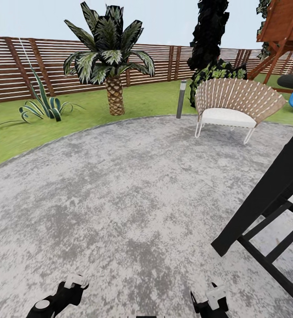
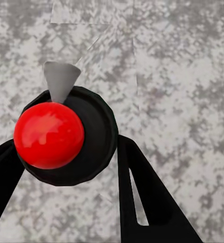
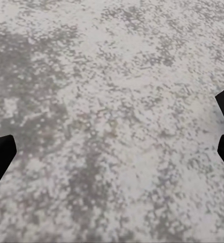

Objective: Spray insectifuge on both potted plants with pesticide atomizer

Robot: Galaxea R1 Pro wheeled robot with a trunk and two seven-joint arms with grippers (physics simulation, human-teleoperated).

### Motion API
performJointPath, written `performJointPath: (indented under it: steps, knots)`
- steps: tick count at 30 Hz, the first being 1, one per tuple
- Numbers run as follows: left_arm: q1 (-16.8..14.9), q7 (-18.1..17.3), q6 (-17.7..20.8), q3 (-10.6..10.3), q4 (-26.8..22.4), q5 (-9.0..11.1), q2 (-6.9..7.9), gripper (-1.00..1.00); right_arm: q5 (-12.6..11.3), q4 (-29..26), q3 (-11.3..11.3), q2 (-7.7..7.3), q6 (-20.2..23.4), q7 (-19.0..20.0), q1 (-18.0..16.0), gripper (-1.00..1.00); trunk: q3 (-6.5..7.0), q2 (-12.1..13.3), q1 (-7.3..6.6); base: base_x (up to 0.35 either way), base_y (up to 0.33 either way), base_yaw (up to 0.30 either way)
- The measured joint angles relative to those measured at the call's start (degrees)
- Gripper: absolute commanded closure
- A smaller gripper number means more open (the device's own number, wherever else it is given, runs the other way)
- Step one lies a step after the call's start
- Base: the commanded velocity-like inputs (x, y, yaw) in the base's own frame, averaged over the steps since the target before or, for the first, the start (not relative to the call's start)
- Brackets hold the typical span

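Between the two black fingers of my left gripper (image 2: 66, 149) sits the pesticide atomizer (image 2: 89, 147), a round dark body with a red dome and a grey cone-shaped nozzle; the fingers press against its sides. Low in the head view, my left gripper (image 1: 66, 292) and right gripper (image 1: 210, 302) hang over the round grey patio (image 1: 119, 190). My right gripper (image 3: 112, 147) is open over bare paving, with nothing between its fingers. One potted plant (image 1: 44, 108), a low agave-like rosette, stands on the lawn at the far left by the fence. The second potted plant is out of view.
A tall palm (image 1: 111, 57) grows behind the patio's far edge. A woven chair (image 1: 237, 106), a short grey bollard lamp (image 1: 181, 99) and a dark bush (image 1: 212, 66) stand at the back right. A black slanted frame (image 1: 270, 207) stands close on my right. A slatted wooden fence (image 1: 164, 62) closes the lawn.
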Motion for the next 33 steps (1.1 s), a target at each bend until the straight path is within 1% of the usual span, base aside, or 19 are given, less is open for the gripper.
performJointPath:
  steps: [3, 9, 21, 33]
  knots:
    - [0.00, 0.00, 0.01, 0.03, 0.00, 0.01, -0.04, 1.00, -0.01, 0.06, 0.03, 0.01, 0.00, -0.01, 0.00, -1.00, 0.00, 0.00, -0.01, 0.055, 0.102, 0.000]
    - [0.01, 0.00, 0.01, 0.01, -0.01, 0.02, -0.08, 1.00, -0.03, 0.20, 0.08, 0.04, 0.00, 0.00, -0.01, -1.00, 0.00, 0.00, -0.02, 0.156, 0.242, 0.000]
    - [0.01, 0.08, -0.02, 0.03, -0.01, -0.04, -0.69, 1.00, -0.04, 0.66, 0.08, 0.08, 0.05, 0.00, -0.01, -1.00, 0.00, 0.00, -0.03, 0.275, 0.217, 0.000]
    - [0.01, 0.08, -0.07, 0.01, 0.04, 0.02, -0.81, 1.00, -0.05, 0.70, 0.08, 0.08, 0.06, 0.00, -0.01, -1.00, 0.00, 0.00, -0.03, 0.288, 0.201, 0.000]
